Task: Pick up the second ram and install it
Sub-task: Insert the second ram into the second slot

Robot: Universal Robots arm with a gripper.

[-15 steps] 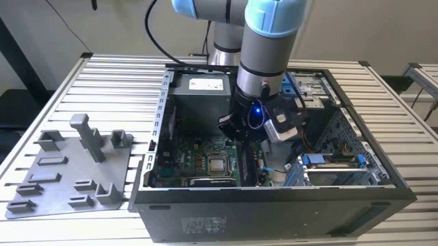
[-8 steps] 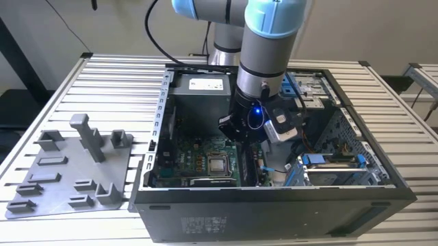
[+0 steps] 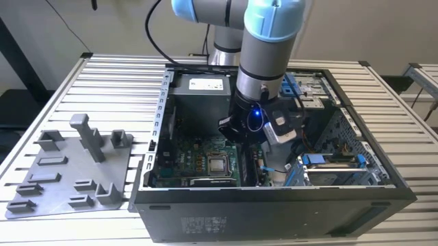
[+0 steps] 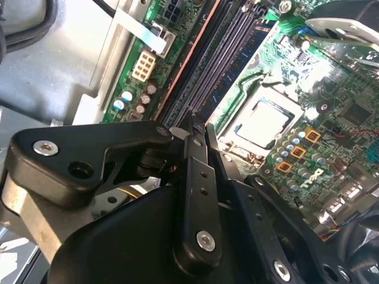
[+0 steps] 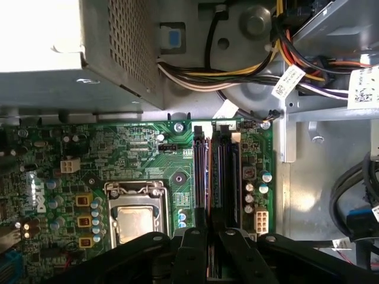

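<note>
Your arm stood inside the open computer case (image 3: 383,174), with the gripper (image 5: 204,236) lowered over the memory slots (image 5: 214,177) beside the processor socket (image 5: 135,216) on the motherboard (image 5: 118,154). In both wrist views the fingers (image 4: 198,177) were drawn close together, leaving only a narrow gap between the tips. A thin dark edge sat in that gap, in line with the slots; I judged this to be the second ram (image 5: 208,263), but the fingers hid most of it, so you should treat that as likely rather than confirmed. I could not tell whether its lower edge had entered a slot or still hung just above it.

One slot showed a copper-coloured strip (image 5: 201,177) along its length in the first wrist view, which suggested a stick already seated there; the others looked dark and I could not say whether they were filled.

On the exterior view's left, the grey fixture plate (image 3: 68,174) held no stick in its posts. My judgement: pick-up done, seating unconfirmed.
</note>
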